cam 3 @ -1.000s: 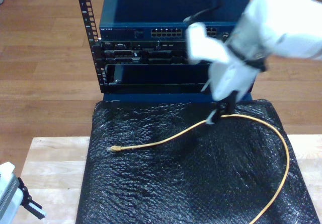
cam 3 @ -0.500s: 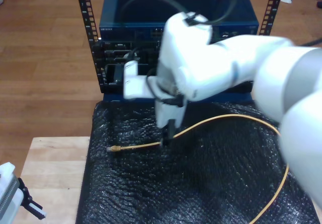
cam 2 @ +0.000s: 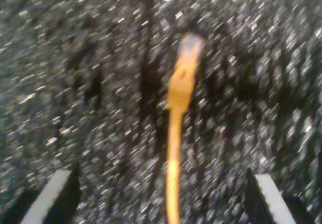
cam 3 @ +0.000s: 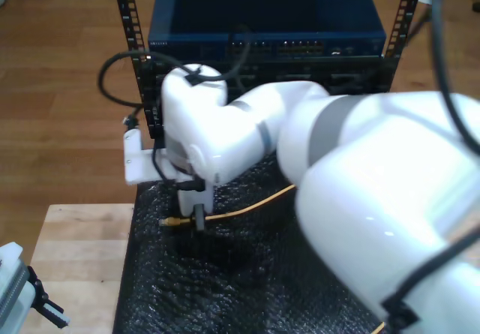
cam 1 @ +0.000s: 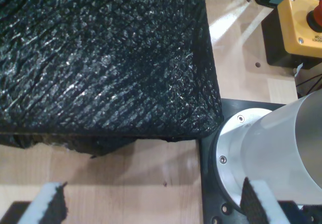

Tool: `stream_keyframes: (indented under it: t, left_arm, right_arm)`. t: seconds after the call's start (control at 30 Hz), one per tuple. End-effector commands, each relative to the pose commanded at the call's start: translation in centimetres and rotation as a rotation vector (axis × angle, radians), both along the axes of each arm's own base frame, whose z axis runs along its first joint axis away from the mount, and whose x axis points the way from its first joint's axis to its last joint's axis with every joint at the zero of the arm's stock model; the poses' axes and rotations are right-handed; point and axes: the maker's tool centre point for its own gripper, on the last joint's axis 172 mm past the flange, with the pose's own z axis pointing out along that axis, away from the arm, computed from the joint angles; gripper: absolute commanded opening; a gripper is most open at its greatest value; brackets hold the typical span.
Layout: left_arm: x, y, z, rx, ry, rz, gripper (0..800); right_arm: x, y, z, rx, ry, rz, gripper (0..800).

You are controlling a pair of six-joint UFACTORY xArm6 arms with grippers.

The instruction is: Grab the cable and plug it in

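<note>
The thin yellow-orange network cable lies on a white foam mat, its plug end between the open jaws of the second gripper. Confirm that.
Not quite: the mat is black and glossy, not white foam. The second wrist view shows the thin yellow-orange network cable lying on it, plug end between the open jaws of my second gripper.

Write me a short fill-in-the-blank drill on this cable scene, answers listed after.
1. The cable is coloured ____.
2. The cable lies on a black ____ mat.
3. In the second wrist view, the plug lies between the ____ fingers of my second gripper.
4. Behind the mat stands a rack of ____ network gear.

Answers: yellow; bubble-wrap; open; blue
</note>
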Motion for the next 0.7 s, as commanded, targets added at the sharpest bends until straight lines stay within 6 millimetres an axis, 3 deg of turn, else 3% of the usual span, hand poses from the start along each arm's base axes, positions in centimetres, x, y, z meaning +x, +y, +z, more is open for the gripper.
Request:
stream_keyframes:
  t: [0.47,0.7]
  left_arm:
    - [-0.1,-0.1,0.1,-0.005,0.004,-0.002,800]
    - [-0.1,-0.1,0.1,-0.005,0.004,-0.002,800]
  right_arm:
    - [0.4,0.6,-0.8,-0.008,-0.006,-0.080,697]
    - [0.5,0.5,-2.2,-0.052,-0.027,-0.122,658]
